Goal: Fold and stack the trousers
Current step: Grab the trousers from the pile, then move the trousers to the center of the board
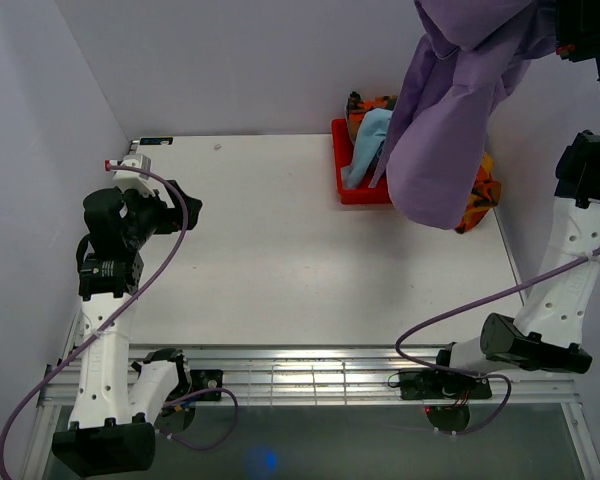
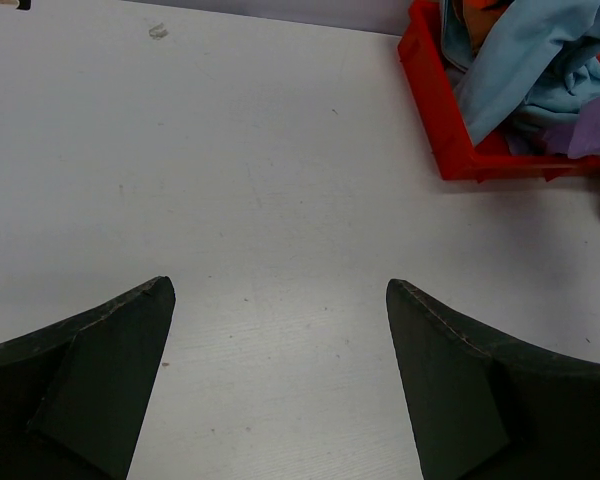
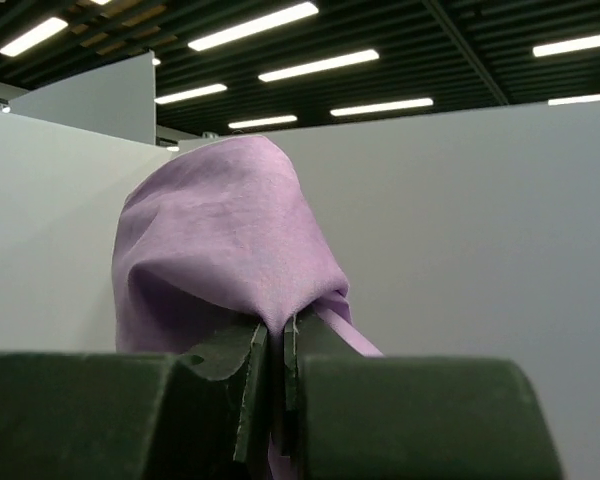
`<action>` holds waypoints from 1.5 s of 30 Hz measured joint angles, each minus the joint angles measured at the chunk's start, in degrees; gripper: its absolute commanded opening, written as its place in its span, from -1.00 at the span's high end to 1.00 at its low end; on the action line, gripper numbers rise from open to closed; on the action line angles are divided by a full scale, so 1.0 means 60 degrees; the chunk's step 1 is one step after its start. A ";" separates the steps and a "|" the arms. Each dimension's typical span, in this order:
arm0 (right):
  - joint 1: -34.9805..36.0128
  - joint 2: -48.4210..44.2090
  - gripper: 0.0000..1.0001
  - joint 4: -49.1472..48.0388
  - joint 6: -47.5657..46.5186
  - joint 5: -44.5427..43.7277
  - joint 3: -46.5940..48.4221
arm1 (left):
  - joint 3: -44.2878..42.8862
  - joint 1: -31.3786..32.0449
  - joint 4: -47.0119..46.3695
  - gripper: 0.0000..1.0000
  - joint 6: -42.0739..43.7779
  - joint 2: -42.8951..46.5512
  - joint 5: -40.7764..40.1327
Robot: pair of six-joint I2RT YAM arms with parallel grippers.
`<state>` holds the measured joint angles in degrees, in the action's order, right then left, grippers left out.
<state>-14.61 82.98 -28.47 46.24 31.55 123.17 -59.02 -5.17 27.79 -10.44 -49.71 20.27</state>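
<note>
The lilac trousers (image 1: 450, 120) hang bunched from my right gripper, high above the table's back right corner, their lower end dangling over the red bin (image 1: 346, 178). In the right wrist view my right gripper (image 3: 277, 335) is shut on a fold of the trousers (image 3: 230, 240), with cloth bulging above the jaws. My left gripper (image 2: 280, 290) is open and empty, well above the bare white table (image 2: 230, 180) at the left, far from the trousers. A bit of the lilac cloth (image 2: 595, 135) shows in the bin in the left wrist view.
The red bin (image 2: 435, 110) at the back right holds light blue cloth (image 1: 368, 145) and orange patterned cloth (image 1: 480, 195). White walls close in the table at the left, back and right. A slatted metal rail (image 1: 310, 380) runs along the near edge.
</note>
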 measured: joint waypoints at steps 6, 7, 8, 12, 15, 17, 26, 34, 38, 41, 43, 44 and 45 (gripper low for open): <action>0.0000 -0.0619 0.85 -0.0627 -0.0029 -0.0295 0.0000 | -0.0040 0.0000 0.0004 -0.96 -0.0025 0.0000 0.0004; 0.0000 -0.0663 0.85 -0.0703 -0.0029 -0.0321 0.0004 | -0.0066 0.0000 0.0004 -0.96 -0.0025 0.0000 0.0004; 0.0000 -0.0692 0.84 -0.0776 -0.0029 -0.0350 0.0007 | -0.0091 0.0000 0.0004 -0.96 -0.0025 0.0000 0.0007; 0.0000 -0.0685 0.84 -0.0863 0.0026 -0.0484 0.0011 | -0.0160 0.0000 0.0000 -0.96 -0.0025 0.0018 0.0007; 0.0000 -0.0586 0.84 -0.0852 0.0197 -0.0590 0.0142 | -0.0171 0.0000 0.0000 -0.96 -0.0025 0.0026 0.0011; 0.0000 -0.0510 0.84 -0.0863 0.0317 -0.0725 0.0313 | -0.0171 0.0000 0.0000 -0.96 -0.0025 0.0029 0.0011; 0.0000 -0.0313 0.84 -0.1166 0.0732 -0.1446 0.1497 | -0.0171 0.0000 -0.0007 -0.96 -0.0036 0.0029 0.0069; 0.0000 -0.0448 0.85 -0.1869 0.0801 -0.1829 0.1767 | -0.0171 0.0000 -0.0204 -0.96 -0.0146 0.0026 0.0393; 0.0000 -0.0692 0.84 -0.2149 0.0998 -0.1818 0.1435 | -0.0171 0.0000 -0.0302 -0.93 -0.0178 0.0022 0.0696; 0.0011 -0.1191 0.84 -0.2495 0.1413 -0.1392 0.0219 | -0.0171 0.0000 -0.0401 -0.92 -0.0117 0.0015 0.1020; 0.0361 -0.1501 0.84 -0.2521 0.1472 -0.0933 -0.0714 | -0.0171 0.0000 -0.0419 -0.92 -0.0011 0.0015 0.1115; 0.0590 -0.1632 0.84 -0.2510 0.1370 -0.0732 -0.1260 | -0.0171 0.0000 -0.0415 -0.92 0.0044 0.0004 0.1166; 0.0812 -0.1741 0.84 -0.2448 0.1188 -0.0492 -0.1883 | -0.0171 0.0000 -0.0408 -0.92 0.0124 -0.0025 0.1213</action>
<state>-9.74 72.53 -43.16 53.36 28.60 111.87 -60.05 -5.17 25.34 -9.69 -49.87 27.55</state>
